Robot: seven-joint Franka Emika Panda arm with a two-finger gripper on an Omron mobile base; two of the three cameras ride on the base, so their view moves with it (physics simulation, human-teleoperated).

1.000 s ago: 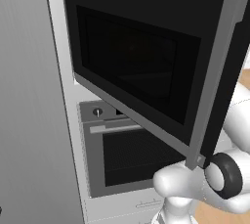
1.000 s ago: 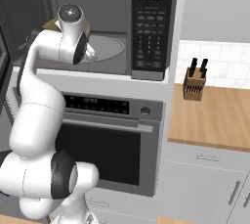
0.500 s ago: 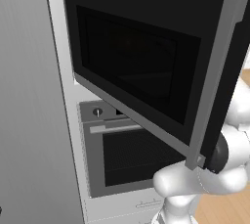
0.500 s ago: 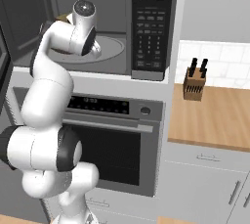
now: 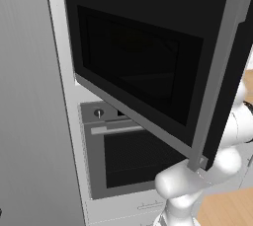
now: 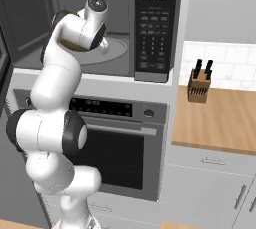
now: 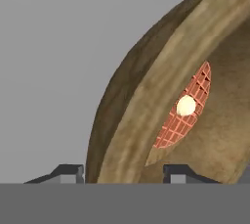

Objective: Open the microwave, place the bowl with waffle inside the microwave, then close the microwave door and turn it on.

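In the left base view the microwave door [image 5: 148, 67] stands swung open across most of the frame, its dark glass window facing the camera and its long grey handle [image 5: 220, 82] running down the right side. Below it, at lower centre, sits the oven [image 5: 133, 156] with a round knob [image 5: 99, 113] at its upper left.

In the right base view the microwave [image 6: 100, 23] fills the upper left, its grey cavity exposed and a round turntable plate [image 6: 112, 53] on the floor inside. The white arm [image 6: 65, 103] rises from the lower left and reaches into the cavity; a sliver of the bowl [image 6: 75, 47] shows beneath the wrist, above the plate. The keypad strip [image 6: 154, 33] lies right of the cavity. Further right, a knife block [image 6: 199, 86] stands on the wooden bench [image 6: 220, 123].

In the hand view the bowl [image 7: 146, 120] looms close on the right, its rim passing between the two tips of the claw [image 7: 122, 171]. The reddish waffle [image 7: 183, 108], with a pale dot on it, lies inside. The fingers [image 7: 68, 171] stand either side of the rim; whether they press on it cannot be told.
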